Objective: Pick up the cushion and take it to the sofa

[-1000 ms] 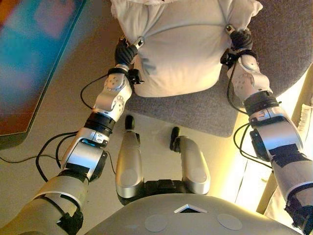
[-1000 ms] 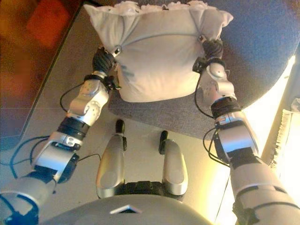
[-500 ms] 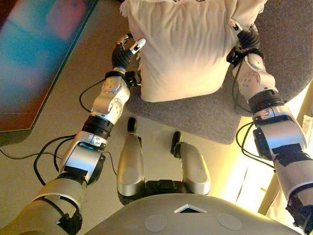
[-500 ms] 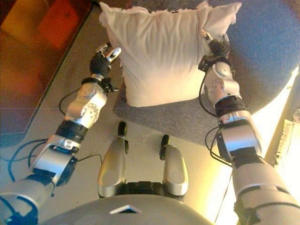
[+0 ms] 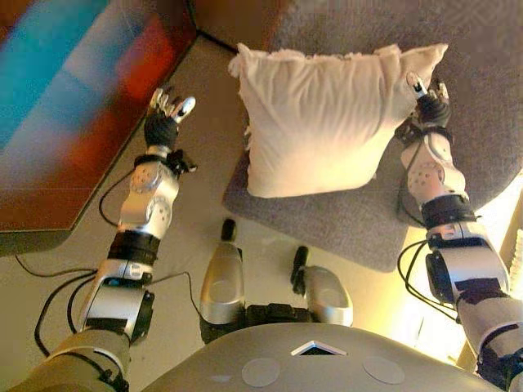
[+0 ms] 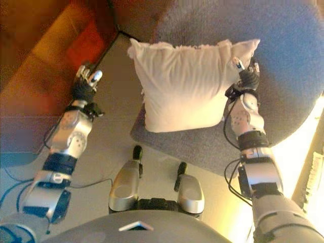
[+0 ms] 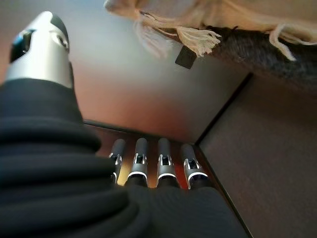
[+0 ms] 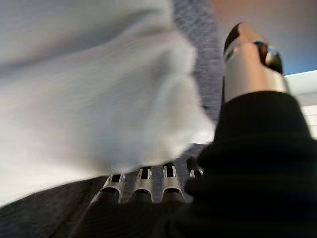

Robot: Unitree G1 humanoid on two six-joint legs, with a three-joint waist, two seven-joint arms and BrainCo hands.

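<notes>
Left hand [image 5: 163, 114] spread, clear of cushion [image 5: 327, 114]; right hand [image 5: 431, 98] fingers straight against its edge. Bring right away too, leaving the cushion on the seat.

This looks like a home living room. A cream cushion [image 5: 323, 118] with a frayed fringe lies on a grey upholstered seat [image 5: 482, 106] of woven fabric, which stands on a smooth pale floor [image 5: 208, 143]. A dark, glossy low surface [image 5: 57, 122] stands beside it, and warm light falls across the floor.
</notes>
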